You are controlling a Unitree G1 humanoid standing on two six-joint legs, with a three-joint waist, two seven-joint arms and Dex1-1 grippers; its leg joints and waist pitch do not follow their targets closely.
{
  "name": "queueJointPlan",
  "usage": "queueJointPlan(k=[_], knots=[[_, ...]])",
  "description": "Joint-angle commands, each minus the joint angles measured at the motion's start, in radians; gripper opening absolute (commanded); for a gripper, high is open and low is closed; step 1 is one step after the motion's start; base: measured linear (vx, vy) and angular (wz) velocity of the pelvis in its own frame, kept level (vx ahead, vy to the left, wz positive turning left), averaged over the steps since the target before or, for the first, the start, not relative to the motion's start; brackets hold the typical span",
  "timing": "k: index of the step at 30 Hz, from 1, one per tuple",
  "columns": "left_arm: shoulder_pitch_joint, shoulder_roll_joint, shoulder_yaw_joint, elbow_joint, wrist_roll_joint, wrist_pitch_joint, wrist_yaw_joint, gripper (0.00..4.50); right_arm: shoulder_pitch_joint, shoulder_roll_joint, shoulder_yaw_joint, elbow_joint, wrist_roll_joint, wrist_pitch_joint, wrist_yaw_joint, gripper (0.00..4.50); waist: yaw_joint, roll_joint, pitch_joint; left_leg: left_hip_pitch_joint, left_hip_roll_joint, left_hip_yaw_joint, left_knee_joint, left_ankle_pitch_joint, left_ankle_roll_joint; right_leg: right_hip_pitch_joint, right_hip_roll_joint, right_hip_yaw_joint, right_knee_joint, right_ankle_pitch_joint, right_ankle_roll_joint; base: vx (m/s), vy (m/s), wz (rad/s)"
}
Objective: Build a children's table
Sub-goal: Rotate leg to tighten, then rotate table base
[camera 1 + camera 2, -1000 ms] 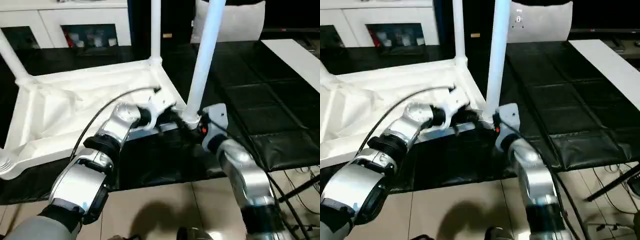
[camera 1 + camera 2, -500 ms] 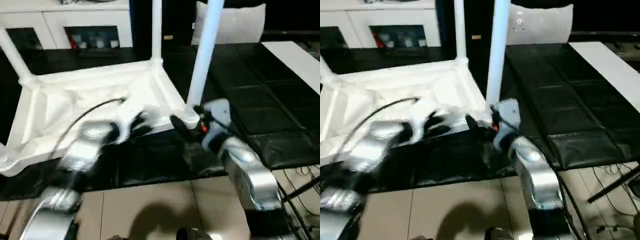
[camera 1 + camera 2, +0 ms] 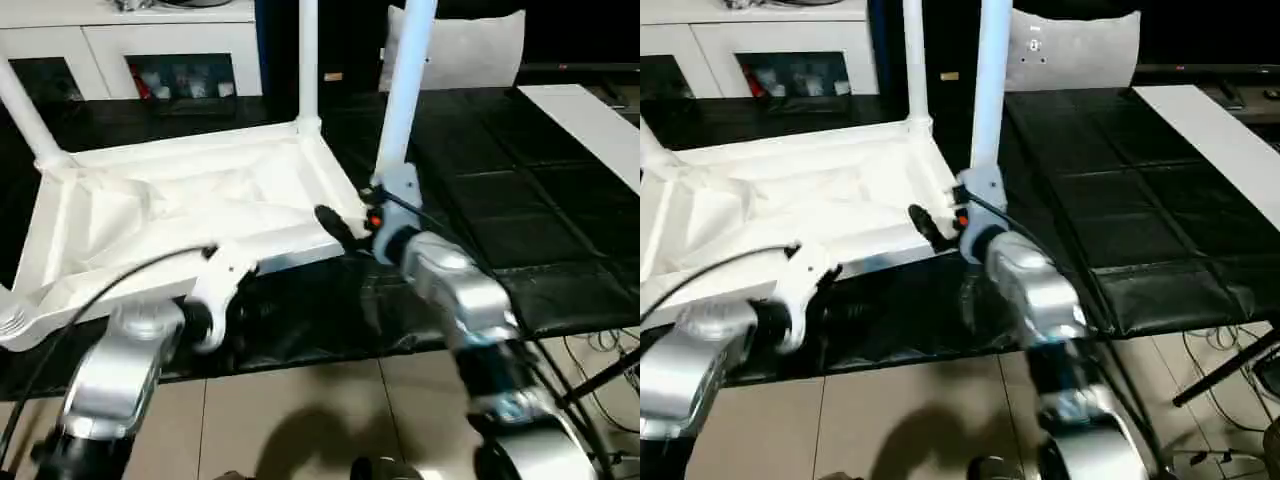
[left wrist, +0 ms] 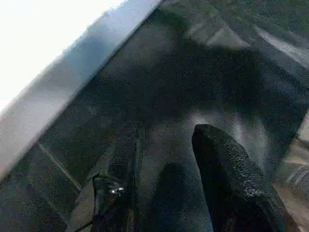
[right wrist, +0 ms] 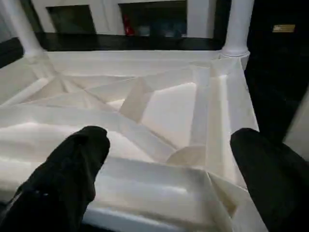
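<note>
Lying upside down, the table top (image 3: 170,215) is faced by the right gripper (image 5: 169,179), spread wide, empty; the left gripper (image 4: 169,159) is parted, empty.

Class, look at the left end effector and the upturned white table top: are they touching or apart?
Apart. In the left eye view the left end effector sits over the black mat, short of the table top and its near edge; the left wrist view shows dark mat between them.

No readable writing is showing anywhere; the small yellow tag (image 3: 333,75) at the upper middle is staying too blurred to read.
</note>
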Motion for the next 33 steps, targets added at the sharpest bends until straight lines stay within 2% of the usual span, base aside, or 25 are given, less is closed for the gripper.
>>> queueJointPlan(k=[1, 2, 3, 4, 5, 6, 8, 10, 12, 14, 16, 17, 18, 20, 21, 23, 24, 27, 30, 31, 32, 33], knots=[[0.001, 0.007, 0.017, -0.04, -0.003, 0.025, 0.01, 2.18, -0.02, -0.004, -0.036, 0.03, -0.01, -0.02, -0.039, 4.5, -0.007, 0.013, -0.078, 0.024, 0.023, -0.009, -0.072, -0.299, 0.015, 0.054, -0.039, 0.045, -0.082, -0.452, -0.114, 0.0, 0.0, 0.0], [0.01, 0.013, 0.015, -0.05, -0.002, 0.035, 0.01, 2.18, -0.032, 0.001, -0.045, 0.051, -0.008, -0.03, -0.057, 4.5, -0.008, 0.013, -0.079, 0.024, 0.025, -0.01, -0.073, -0.302, 0.012, 0.055, -0.041, 0.045, -0.078, -0.45, -0.115, 0.0, 0.0, 0.0], [0.052, 0.06, -0.011, -0.06, 0.01, 0.049, 0.02, 2.18, -0.083, 0.015, -0.088, 0.153, -0.012, -0.089, -0.145, 4.5, -0.017, 0.014, -0.077, 0.016, 0.024, -0.015, -0.076, -0.322, 0.008, 0.059, -0.04, 0.041, -0.075, -0.468, -0.106, 0.0, 0.0, 0.0], [0.052, 0.06, -0.011, -0.06, 0.01, 0.049, 0.02, 2.18, -0.083, 0.015, -0.088, 0.153, -0.012, -0.089, -0.145, 4.5, -0.017, 0.014, -0.077, 0.016, 0.024, -0.015, -0.076, -0.322, 0.008, 0.059, -0.04, 0.041, -0.075, -0.468, -0.106, 0.0, 0.0, 0.0], [0.058, 0.07, -0.017, -0.061, 0.011, 0.053, 0.026, 2.18, -0.092, 0.017, -0.094, 0.172, -0.014, -0.101, -0.16, 4.5, -0.016, 0.016, -0.077, 0.029, 0.021, -0.012, -0.071, -0.344, 0.005, 0.048, -0.039, 0.041, -0.083, -0.491, -0.09, 0.0, 0.0, 0.0], [0.069, 0.079, -0.021, -0.047, 0.021, 0.043, 0.041, 2.18, -0.106, 0.018, -0.117, 0.206, -0.009, -0.125, -0.19, 4.5, -0.015, 0.019, -0.077, 0.032, 0.02, -0.011, -0.07, -0.349, 0.005, 0.045, -0.038, 0.042, -0.085, -0.493, -0.088, 0.0, 0.0, 0.0], [0.088, 0.088, -0.023, -0.016, 0.043, 0.007, 0.07, 2.18, -0.13, 0.006, -0.151, 0.263, -0.011, -0.17, -0.253, 4.5, -0.015, 0.019, -0.076, 0.032, 0.019, -0.013, -0.071, -0.367, 0.003, 0.047, -0.037, 0.038, -0.085, -0.505, -0.083, 0.0, 0.0, 0.0], [0.099, 0.081, -0.017, -0.001, 0.057, -0.008, 0.101, 2.18, -0.148, -0.009, -0.167, 0.307, -0.009, -0.205, -0.284, 4.5, -0.015, 0.02, -0.072, 0.041, 0.019, -0.015, -0.072, -0.408, -0.002, 0.042, -0.035, 0.034, -0.092, -0.529, -0.075, 0.0, 0.0, 0.0], [0.102, 0.079, -0.017, 0.011, 0.065, -0.029, 0.126, 2.18, -0.166, -0.036, -0.185, 0.348, -0.008, -0.237, -0.312, 4.5, -0.017, 0.023, -0.073, 0.04, 0.017, -0.019, -0.072, -0.433, -0.007, 0.049, -0.037, 0.029, -0.092, -0.548, -0.064, 0.0, 0.0, 0.0], [0.096, 0.074, -0.018, 0.027, 0.064, -0.055, 0.146, 2.18, -0.178, -0.059, -0.205, 0.374, -0.005, -0.256, -0.325, 4.5, -0.016, 0.018, -0.078, 0.037, 0.016, -0.018, -0.071, -0.412, -0.003, 0.052, -0.038, 0.033, -0.088, -0.517, -0.07, 0.0, 0.0, 0.0], [0.091, 0.069, -0.02, 0.048, 0.068, -0.096, 0.175, 2.18, -0.189, -0.093, -0.226, 0.403, -0.01, -0.28, -0.33, 4.5, -0.016, 0.013, -0.081, 0.028, 0.016, -0.017, -0.07, -0.381, 0.006, 0.057, -0.039, 0.035, -0.08, -0.488, -0.083, 0.0, 0.0, 0.0], [0.09, 0.067, -0.021, 0.052, 0.069, -0.105, 0.182, 2.18, -0.191, -0.101, -0.229, 0.41, -0.011, -0.285, -0.331, 4.5, -0.014, 0.013, -0.082, 0.029, 0.016, -0.016, -0.07, -0.372, 0.009, 0.057, -0.039, 0.037, -0.081, -0.478, -0.086, 0.0, 0.0, 0.0], [0.089, 0.057, -0.017, 0.064, 0.072, -0.137, 0.201, 2.18, -0.194, -0.136, -0.238, 0.429, -0.013, -0.299, -0.33, 4.5, -0.014, 0.008, -0.084, 0.022, 0.016, -0.014, -0.069, -0.342, 0.017, 0.061, -0.04, 0.039, -0.075, -0.448, -0.101, 0.0, 0.0, 0.0], [0.086, 0.049, -0.014, 0.07, 0.074, -0.149, 0.212, 2.18, -0.193, -0.154, -0.244, 0.434, -0.013, -0.302, -0.329, 4.5, -0.012, 0.009, -0.086, 0.021, 0.016, -0.012, -0.067, -0.324, 0.022, 0.062, -0.041, 0.04, -0.072, -0.431, -0.108, 0.0, 0.0, 0.0], [0.082, 0.041, -0.011, 0.077, 0.074, -0.163, 0.222, 2.18, -0.194, -0.17, -0.25, 0.446, -0.012, -0.311, -0.33, 4.5, -0.013, 0.005, -0.088, 0.013, 0.015, -0.012, -0.067, -0.295, 0.028, 0.068, -0.04, 0.041, -0.067, -0.408, -0.114, 0.0, 0.0, 0.0], [0.073, 0.034, -0.011, 0.091, 0.073, -0.195, 0.241, 2.18, -0.203, -0.196, -0.256, 0.482, -0.01, -0.338, -0.338, 4.5, -0.009, 0.006, -0.089, 0.019, 0.015, -0.007, -0.062, -0.281, 0.036, 0.061, -0.039, 0.042, -0.068, -0.393, -0.124, 0.0, 0.0, 0.0], [0.067, 0.025, -0.007, 0.096, 0.071, -0.2, 0.251, 2.18, -0.203, -0.21, -0.26, 0.49, -0.008, -0.342, -0.336, 4.5, -0.009, 0.006, -0.09, 0.015, 0.015, -0.008, -0.063, -0.271, 0.041, 0.065, -0.039, 0.041, -0.065, -0.386, -0.129, 0.0, 0.0, 0.0], [0.063, -0.013, 0.007, 0.099, 0.052, -0.249, 0.28, 2.18, -0.188, -0.275, -0.274, 0.511, -0.017, -0.357, -0.324, 4.5, -0.006, 0.006, -0.094, 0.012, 0.018, -0.006, -0.06, -0.23, 0.053, 0.069, -0.037, 0.041, -0.058, -0.322, -0.15, 0.0, 0.0, 0.0], [0.073, -0.028, 0.018, 0.095, 0.033, -0.274, 0.287, 2.18, -0.186, -0.286, -0.277, 0.523, -0.017, -0.367, -0.314, 4.5, -0.005, 0.006, -0.095, 0.006, 0.019, -0.006, -0.059, -0.211, 0.063, 0.07, -0.037, 0.04, -0.053, -0.288, -0.165, 0.0, 0.0, 0.0], [0.077, -0.033, 0.02, 0.093, 0.029, -0.281, 0.289, 2.18, -0.181, -0.285, -0.275, 0.515, -0.015, -0.366, -0.304, 4.5, -0.009, 0.003, -0.095, 0.002, 0.018, -0.005, -0.057, -0.215, 0.066, 0.073, -0.038, 0.039, -0.053, -0.294, -0.165, 0.0, 0.0, 0.0], [0.087, -0.043, 0.028, 0.088, 0.02, -0.303, 0.295, 2.18, -0.163, -0.28, -0.267, 0.488, -0.009, -0.359, -0.278, 4.5, -0.008, 0.006, -0.094, 0.003, 0.017, -0.006, -0.056, -0.221, 0.069, 0.073, -0.039, 0.038, -0.055, -0.303, -0.165, 0.0, 0.0, 0.0], [0.095, -0.057, 0.044, 0.088, 0.014, -0.323, 0.315, 2.18, -0.139, -0.268, -0.254, 0.452, -0.002, -0.353, -0.244, 4.5, -0.011, 0.003, -0.092, 0.001, 0.018, -0.005, -0.057, -0.234, 0.074, 0.073, -0.039, 0.037, -0.061, -0.334, -0.152, 0.0, 0.0, 0.0]])
